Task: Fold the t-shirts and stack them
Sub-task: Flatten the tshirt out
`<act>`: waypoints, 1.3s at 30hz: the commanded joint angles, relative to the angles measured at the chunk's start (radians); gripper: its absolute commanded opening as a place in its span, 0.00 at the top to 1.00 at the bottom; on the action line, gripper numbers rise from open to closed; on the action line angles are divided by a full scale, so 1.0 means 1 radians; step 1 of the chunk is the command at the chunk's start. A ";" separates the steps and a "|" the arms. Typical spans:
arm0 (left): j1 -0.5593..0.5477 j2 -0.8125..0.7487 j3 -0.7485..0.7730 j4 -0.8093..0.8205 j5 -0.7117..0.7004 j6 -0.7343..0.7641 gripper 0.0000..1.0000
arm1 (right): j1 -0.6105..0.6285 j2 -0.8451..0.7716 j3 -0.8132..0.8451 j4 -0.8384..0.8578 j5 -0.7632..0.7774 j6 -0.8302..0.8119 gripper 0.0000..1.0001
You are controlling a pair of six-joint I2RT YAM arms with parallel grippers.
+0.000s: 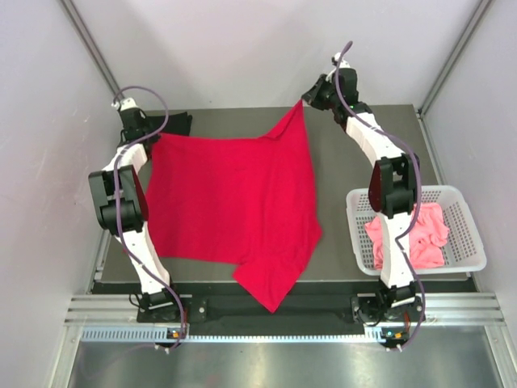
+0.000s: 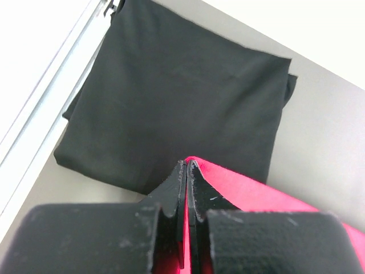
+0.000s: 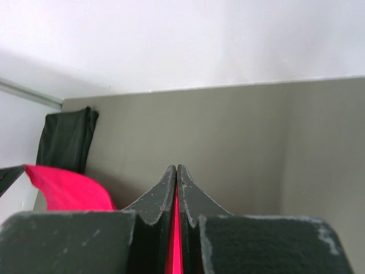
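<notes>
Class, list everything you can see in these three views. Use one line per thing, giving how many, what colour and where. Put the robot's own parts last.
red t-shirt: one, bright red, spread across the middle of the table
black t-shirt: one, black, folded, at the table's far left corner
pink t-shirt: one, salmon pink, crumpled inside the basket
basket: one, white plastic lattice, on the table's near right
table: one, grey-green, under everything
left arm: one, white and black, base at the near edge
right arm: one, white and black, base at the near edge
left hand: one, black, shut on the red t-shirt's far left corner
right hand: one, black, shut on its far right corner
</notes>
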 commanded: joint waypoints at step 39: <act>0.240 -0.701 -0.631 -0.367 0.152 -0.342 0.40 | 0.360 -0.880 -0.841 -0.446 0.026 -0.102 0.37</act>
